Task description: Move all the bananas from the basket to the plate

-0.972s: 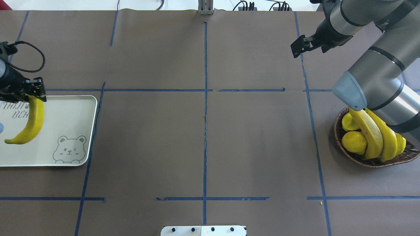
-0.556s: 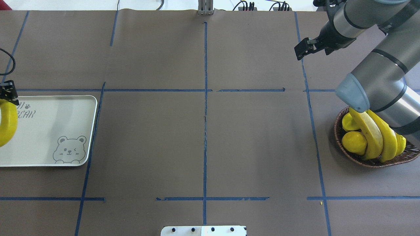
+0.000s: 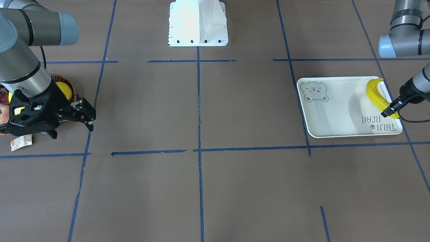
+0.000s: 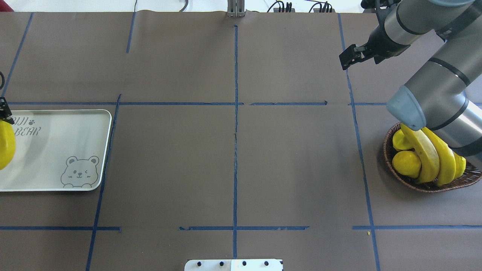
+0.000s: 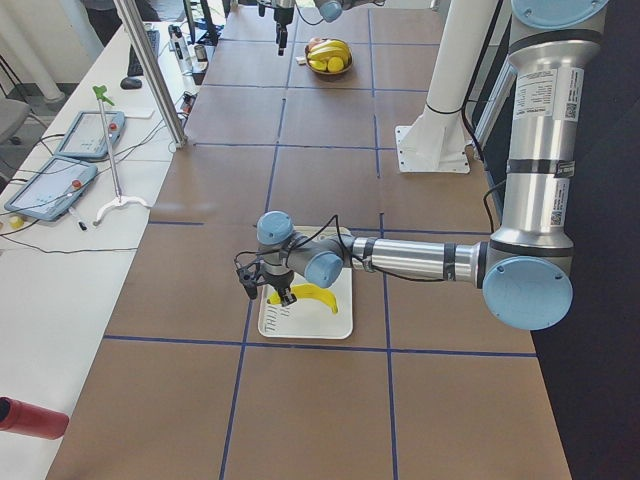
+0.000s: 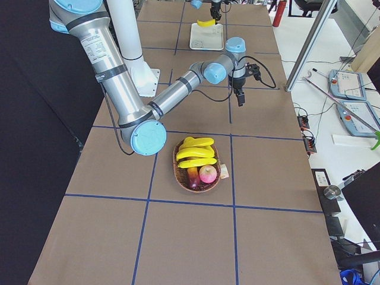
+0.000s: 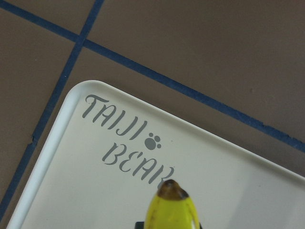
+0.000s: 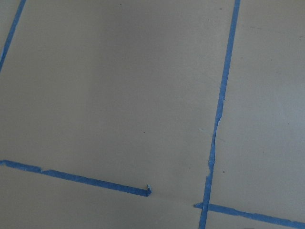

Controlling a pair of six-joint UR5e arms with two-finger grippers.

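My left gripper (image 3: 390, 113) is shut on one end of a yellow banana (image 3: 373, 93), holding it over the outer end of the cream plate (image 3: 339, 111) by the "BEAR" lettering. The left wrist view shows the banana's dark tip (image 7: 172, 190) above the plate (image 7: 86, 167). In the overhead view only the banana's edge (image 4: 5, 145) shows at the frame's left border. The wicker basket (image 4: 413, 183) at the right holds more bananas (image 4: 429, 154). My right gripper (image 4: 347, 60) hangs open and empty above bare table, beyond the basket.
A round yellow lemon (image 4: 406, 164) and a reddish apple (image 6: 208, 173) share the basket. A paper tag (image 3: 20, 142) lies by it. The white robot base (image 3: 198, 23) stands at the table's middle edge. Blue tape lines cross the brown table.
My left gripper has carried the banana further left over the plate, nearly out of the overhead view. The right gripper has shifted slightly to the right.
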